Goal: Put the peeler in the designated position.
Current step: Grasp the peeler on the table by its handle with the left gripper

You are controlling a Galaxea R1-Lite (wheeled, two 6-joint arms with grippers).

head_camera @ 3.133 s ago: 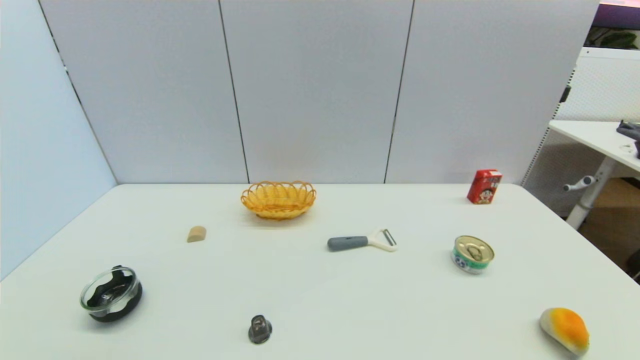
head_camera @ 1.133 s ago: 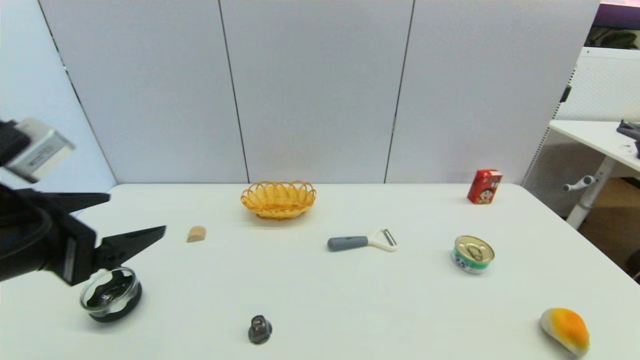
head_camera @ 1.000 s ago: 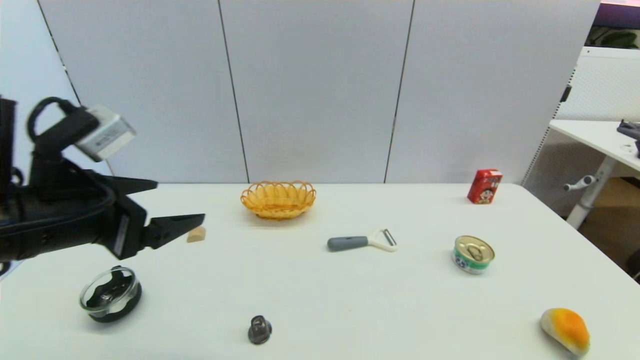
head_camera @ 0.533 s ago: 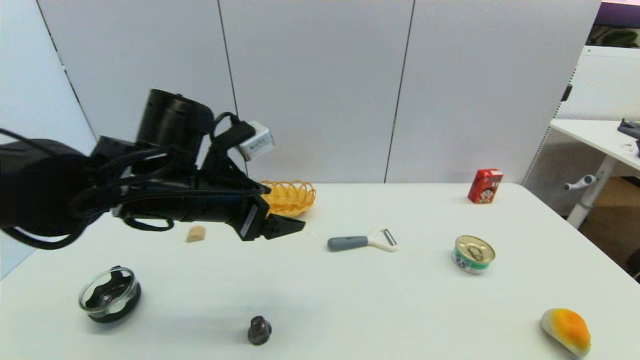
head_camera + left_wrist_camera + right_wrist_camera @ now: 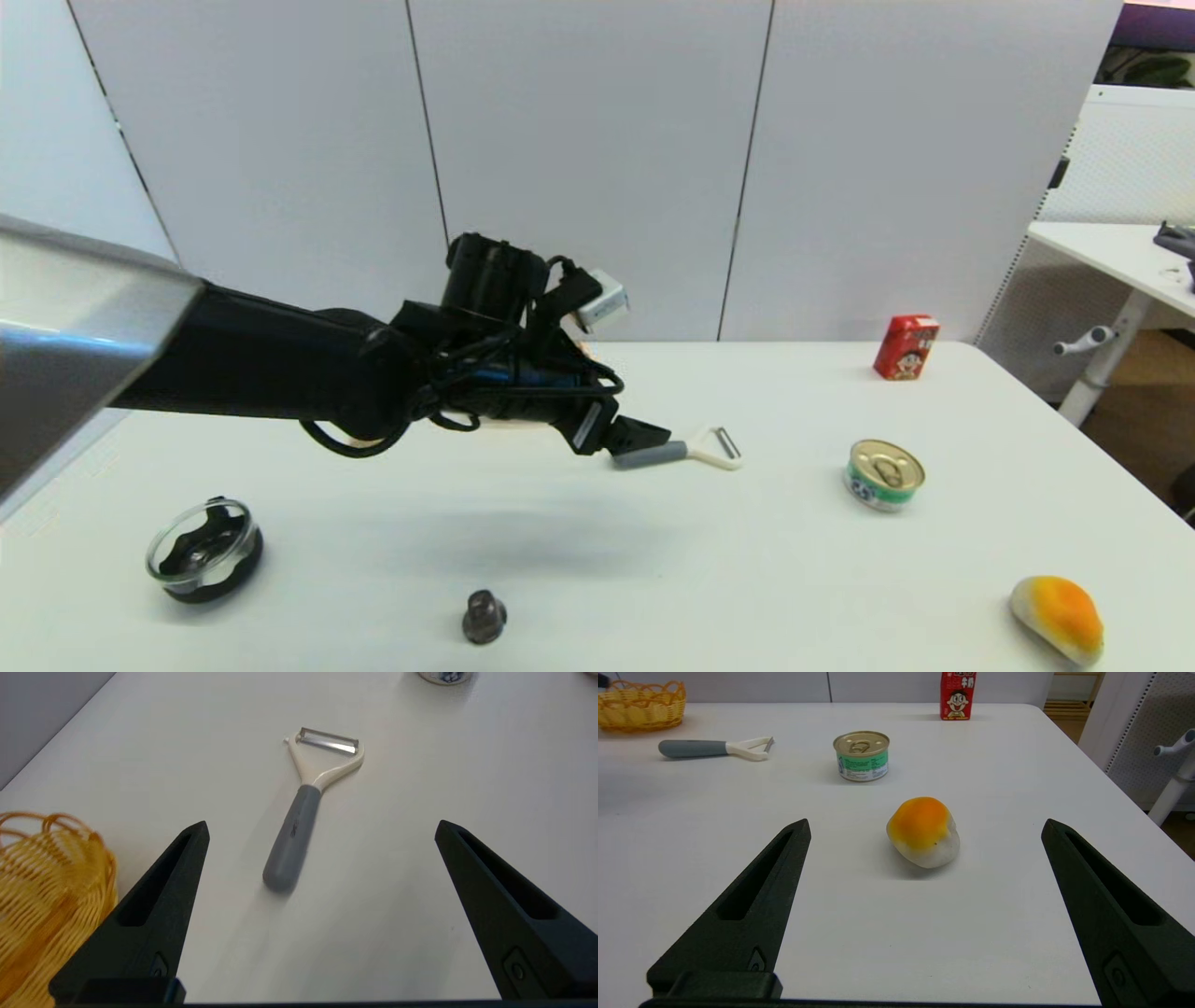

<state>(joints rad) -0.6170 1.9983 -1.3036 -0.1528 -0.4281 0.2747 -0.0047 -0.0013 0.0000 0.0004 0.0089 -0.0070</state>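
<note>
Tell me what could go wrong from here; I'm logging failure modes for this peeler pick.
The left gripper is open, above the peeler, which lies flat on the table: the fingers may scrape the tabletop or pinch the round grey handle off-centre, rolling it away. The basket sits close beside one finger and could get nudged.

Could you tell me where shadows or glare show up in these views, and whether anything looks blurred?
Head view: the left hand and its arm cast a soft, broad shadow on the table. Left wrist view: the peeler is sharp, its blade glinting; the basket at the edge is blurred. Right wrist view: the can lid shines slightly.
</note>
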